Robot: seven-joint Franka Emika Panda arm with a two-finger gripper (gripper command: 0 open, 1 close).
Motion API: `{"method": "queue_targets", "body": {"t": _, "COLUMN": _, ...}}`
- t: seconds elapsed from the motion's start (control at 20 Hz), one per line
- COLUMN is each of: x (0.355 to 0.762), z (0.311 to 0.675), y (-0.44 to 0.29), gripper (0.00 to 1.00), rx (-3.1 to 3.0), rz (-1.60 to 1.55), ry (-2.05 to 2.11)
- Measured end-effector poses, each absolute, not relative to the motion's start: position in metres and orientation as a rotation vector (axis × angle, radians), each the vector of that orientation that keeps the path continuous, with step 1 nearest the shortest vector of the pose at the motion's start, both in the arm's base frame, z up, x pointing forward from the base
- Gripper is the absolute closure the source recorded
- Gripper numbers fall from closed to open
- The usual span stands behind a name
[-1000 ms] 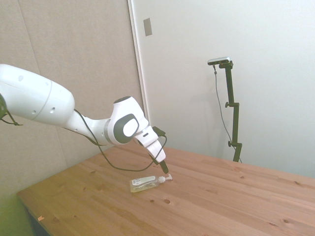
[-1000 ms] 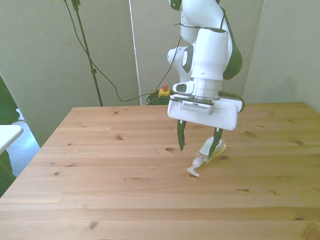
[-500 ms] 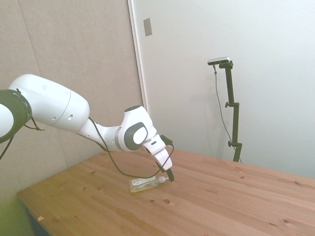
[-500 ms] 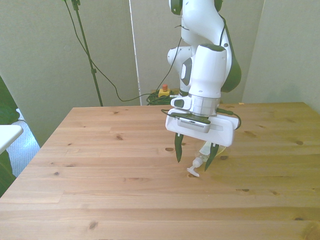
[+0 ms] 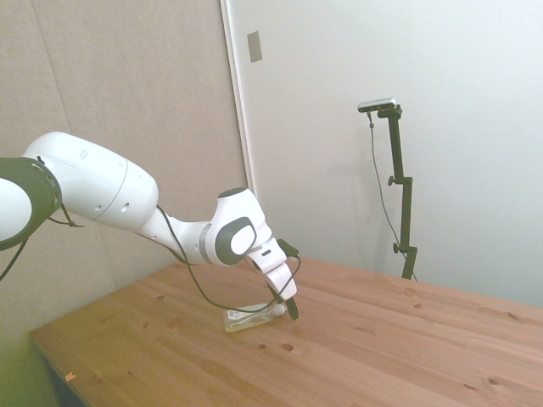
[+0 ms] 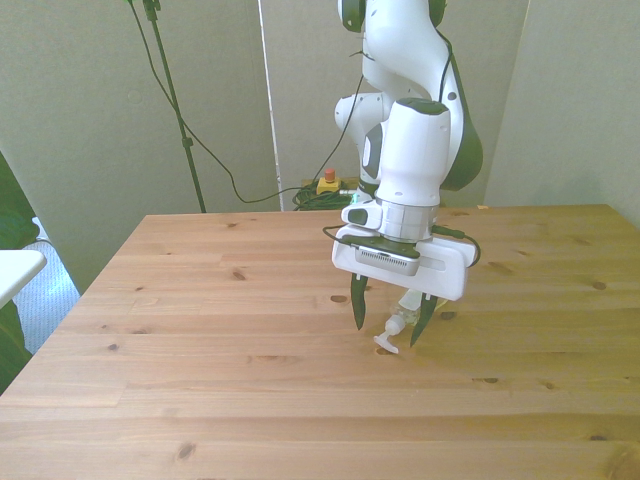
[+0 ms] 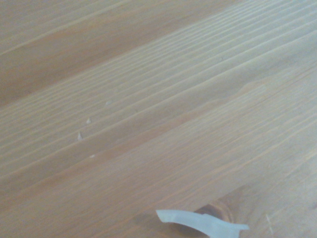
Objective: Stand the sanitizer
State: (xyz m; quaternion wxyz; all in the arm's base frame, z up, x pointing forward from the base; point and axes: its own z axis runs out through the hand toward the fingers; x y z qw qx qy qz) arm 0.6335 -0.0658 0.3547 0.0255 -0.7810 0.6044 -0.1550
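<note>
I am holding my jaws point(image 6: 388, 322) open, one finger on each side of the white pump top, tips close above the desk point(image 6: 200, 390). The sanitizer point(image 5: 248, 315) is lying on its side around the middle of the desk, well in from every edge. It looks light, with smooth clear plastic that could slip, and the thin pump nozzle point(image 7: 200, 222) seems flimsy. I am judging the slim neck just below the pump the safest hold. The desk is pale knotty wood.
</note>
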Motion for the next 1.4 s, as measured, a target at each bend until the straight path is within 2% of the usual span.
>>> {"method": "queue_targets", "body": {"t": 1.4, "x": 0.636, "z": 0.352, "y": -0.082, "gripper": 1.00, "rx": -2.385, "rz": -0.456, "ry": 1.875}}
